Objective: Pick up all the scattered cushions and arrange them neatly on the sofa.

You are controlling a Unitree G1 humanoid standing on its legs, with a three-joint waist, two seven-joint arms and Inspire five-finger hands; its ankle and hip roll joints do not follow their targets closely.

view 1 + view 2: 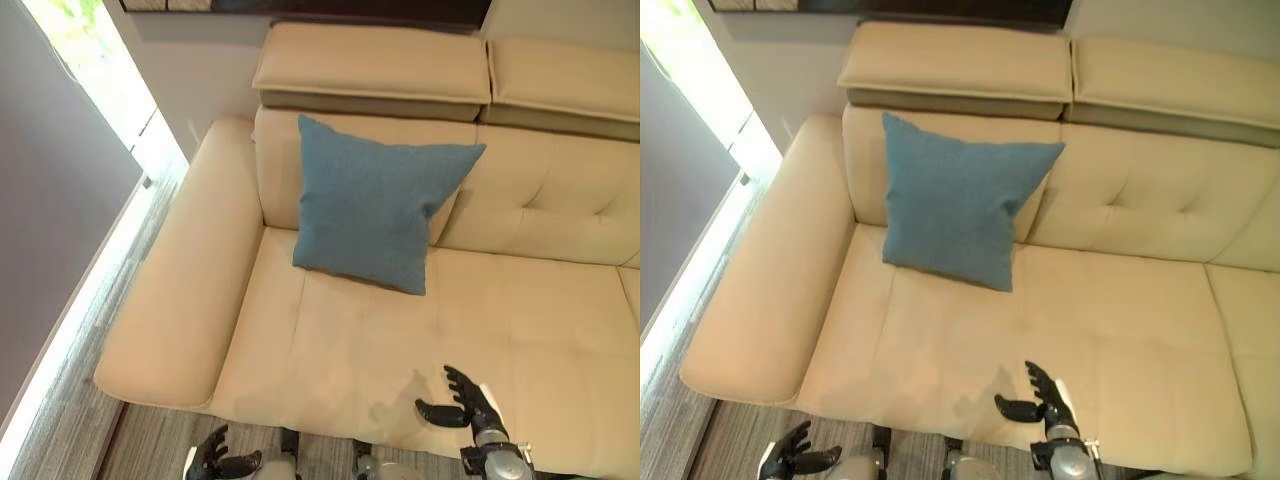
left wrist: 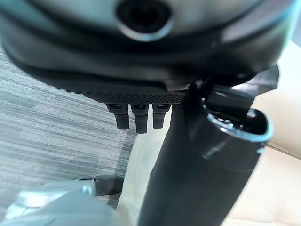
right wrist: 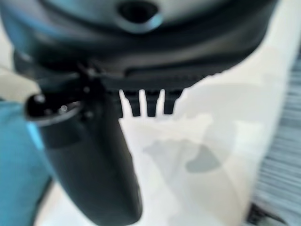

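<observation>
Sofa: the cream, smooth-upholstered sofa (image 1: 520,300) with tufted back and two padded headrests lies below me; its wide rounded armrest is on my left, by the grey wood-grain floor (image 1: 150,450).

Cushion: the one square blue fabric cushion (image 1: 375,205) stands at the seat's back left corner, propped against the backrest next to the armrest. It is tilted, one corner poking up and across the seam to the neighbouring back panel. I see no other cushions on the seat or the strip of floor.

My right hand (image 1: 470,400): it hovers over the seat's front edge, well apart from the cushion, fingers spread and relaxed, holding nothing.

My left hand (image 1: 222,458): it hangs low, off the seat's front left corner above the floor, fingers loosely apart, also empty.

Step in hand, my judgement: the cushion looks placed; what is left is straightening it, or turning to look for more.

Doing it well: if I straighten it, I should reach with my right hand to the lower edge, nudge it square to the backrest and avoid pushing the top, which could tip it forward onto the seat.
</observation>
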